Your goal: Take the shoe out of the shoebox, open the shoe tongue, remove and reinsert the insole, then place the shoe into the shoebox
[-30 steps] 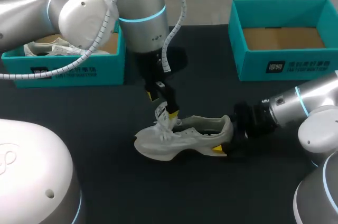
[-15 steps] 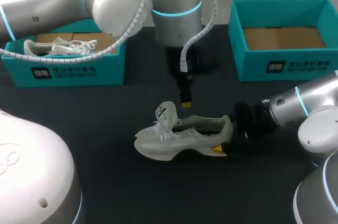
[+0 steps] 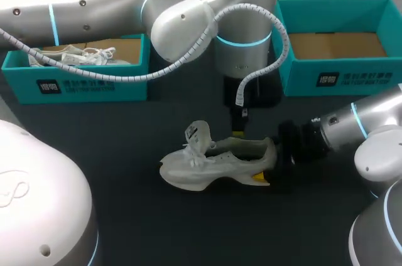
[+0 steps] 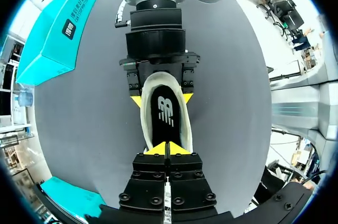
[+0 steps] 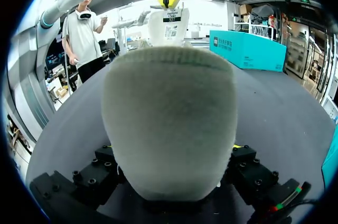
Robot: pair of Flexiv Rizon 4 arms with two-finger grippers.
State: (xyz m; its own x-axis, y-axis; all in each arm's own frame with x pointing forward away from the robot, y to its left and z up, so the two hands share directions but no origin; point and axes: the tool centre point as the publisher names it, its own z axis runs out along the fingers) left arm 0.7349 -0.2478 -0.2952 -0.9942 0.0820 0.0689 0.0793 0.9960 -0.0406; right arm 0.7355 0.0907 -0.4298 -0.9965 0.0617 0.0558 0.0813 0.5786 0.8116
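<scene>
White mesh shoe [image 3: 213, 162], judged light and soft-walled, stands sole-down on the dark table [image 3: 157, 228], toe leftward, tongue [image 3: 198, 133] raised. Left claw [image 4: 168, 149], tips together and empty, hangs over the black insole [image 4: 165, 115], probably thin and floppy, best pinched at its heel edge. Right claw [image 4: 161, 99] clamps the stiffer heel.

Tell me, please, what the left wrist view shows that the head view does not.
Only the left wrist view looks into the shoe, showing its dark insole and the right gripper, its jaws on both sides of the heel. Only the head view shows the raised tongue and a second shoe in the left shoebox. Both show the shoe with the right gripper at its heel.
</scene>
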